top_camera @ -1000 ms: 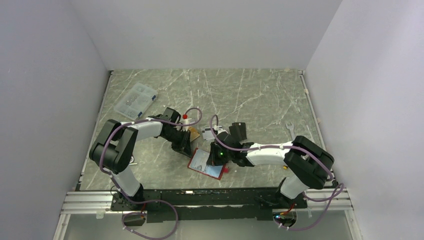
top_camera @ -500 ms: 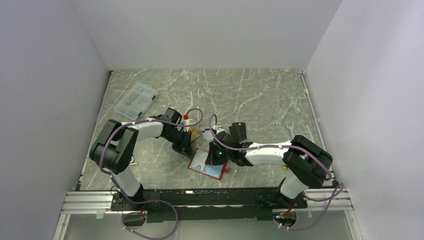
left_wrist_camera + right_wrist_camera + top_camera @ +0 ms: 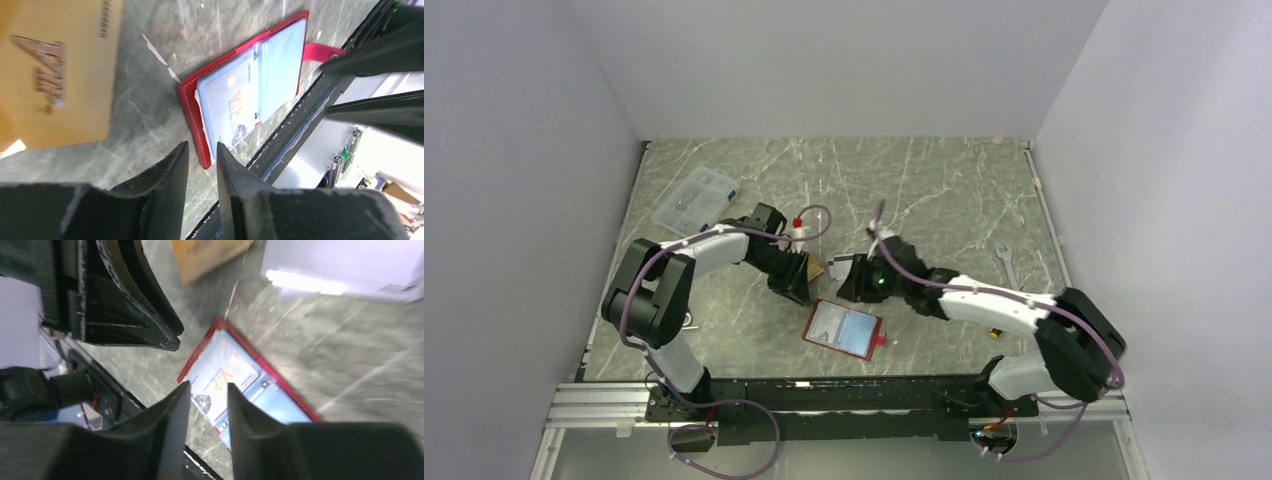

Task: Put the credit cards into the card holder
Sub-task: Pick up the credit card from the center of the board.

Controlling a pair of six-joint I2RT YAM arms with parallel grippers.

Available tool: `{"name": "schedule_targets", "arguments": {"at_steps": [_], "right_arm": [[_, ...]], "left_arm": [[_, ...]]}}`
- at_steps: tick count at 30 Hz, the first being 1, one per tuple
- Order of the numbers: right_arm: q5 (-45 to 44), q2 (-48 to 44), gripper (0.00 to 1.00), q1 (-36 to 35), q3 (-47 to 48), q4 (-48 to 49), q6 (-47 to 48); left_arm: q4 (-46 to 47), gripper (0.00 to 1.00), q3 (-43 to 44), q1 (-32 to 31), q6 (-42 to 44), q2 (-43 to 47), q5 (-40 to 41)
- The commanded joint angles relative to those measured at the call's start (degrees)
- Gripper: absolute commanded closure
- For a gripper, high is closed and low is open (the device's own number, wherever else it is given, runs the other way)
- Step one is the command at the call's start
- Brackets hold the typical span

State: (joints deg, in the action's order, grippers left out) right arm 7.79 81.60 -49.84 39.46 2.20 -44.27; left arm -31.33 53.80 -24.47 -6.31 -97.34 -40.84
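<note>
The red card holder (image 3: 843, 329) lies open and flat near the desk's (image 3: 944, 190) near edge, roughly midway along it, with one pale card already showing behind a clear pocket. Just beyond it, toward the desk's middle, a gold card (image 3: 52, 75) and a white card (image 3: 345, 265) lie flat on the marble.

Both claws hover over this cluster, empty. The left claw (image 3: 201, 155) has its jaws slightly apart with bare desk showing through the slit; the right claw (image 3: 208, 392) is likewise narrowly parted above the holder, gripping nothing.

The cards look light, stiff and slick, and lying flush on the stone they offer little for a finger to get under; a pinch across a short edge, perhaps after sliding one past the holder's lip, seems the likeliest hold. The holder looks soft and hinged, so it may shift or fold when a card is pushed at a pocket, and probably needs pinning by the other claw.

From above, the arms cover most of the loose cards, so their count cannot be told. The right wrist view is motion-blurred, and in the left one the snap tab (image 3: 320, 51) is partly cut off by the dark right claw.
</note>
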Motion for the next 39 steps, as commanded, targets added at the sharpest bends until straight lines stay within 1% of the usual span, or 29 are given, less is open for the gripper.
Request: {"name": "schedule_targets", "arguments": {"at_steps": [1,3,4,5,7,9,11,14,16,19,22,25,29,32,39], "right_arm": [[-1.0,-9.9,0.57,8.1,1.0,-6.9,4.3],[-1.3,-13.0,0.49,12.6,0.8,-9.2,6.1],[-1.8,-13.9,0.46,14.9,0.9,-10.4,7.0],[-1.9,-14.3,0.45,17.1,1.0,-11.3,7.9],[-1.8,-14.5,0.45,21.4,0.9,-11.5,9.1],[-1.9,-13.8,0.49,24.1,0.9,-10.6,9.8],[-1.9,-12.0,0.57,25.8,1.3,-9.4,10.4],[-2.2,-8.7,0.74,27.4,2.1,-7.9,10.7],[-2.1,-7.9,0.81,28.7,1.7,-6.8,10.2],[-1.2,-7.7,0.86,30.8,0.0,-4.8,9.5],[-0.1,-7.2,0.88,32.4,-1.3,-3.2,9.0],[0.2,-5.8,0.90,32.9,-1.8,-2.5,8.9],[0.7,-2.9,0.96,33.6,-2.0,0.2,8.9],[1.5,-0.8,0.97,34.2,-2.1,1.9,8.9],[2.0,2.8,0.99,35.2,-1.2,3.2,9.6]], "left_arm": [[-7.4,0.66,6.1,3.1,5.5,4.2,-1.3],[-10.6,0.63,9.5,3.4,8.4,4.7,-0.6],[-11.7,0.58,11.5,3.3,8.7,4.6,-0.3],[-12.2,0.55,13.8,3.4,8.3,4.1,0.0],[-12.5,0.51,18.6,3.1,5.7,2.0,-1.0],[-11.8,0.47,23.6,2.6,2.1,-1.2,-4.0],[-8.2,0.44,26.4,1.7,-2.3,-4.1,-6.9],[4.7,0.40,25.7,-0.8,-10.7,-7.0,-9.4],[10.0,0.39,25.5,-3.1,-15.5,-9.9,-10.3],[16.7,0.39,26.4,-6.5,-21.3,-14.1,-10.2],[20.5,0.42,28.4,-8.8,-25.4,-17.5,-7.9],[20.5,0.44,31.4,-10.4,-26.7,-20.1,-4.5],[20.0,0.47,33.1,-11.9,-27.8,-22.6,0.2],[18.9,0.49,34.1,-13.0,-27.6,-24.1,3.3],[18.1,0.50,34.4,-14.1,-27.7,-25.7,5.7]]}}
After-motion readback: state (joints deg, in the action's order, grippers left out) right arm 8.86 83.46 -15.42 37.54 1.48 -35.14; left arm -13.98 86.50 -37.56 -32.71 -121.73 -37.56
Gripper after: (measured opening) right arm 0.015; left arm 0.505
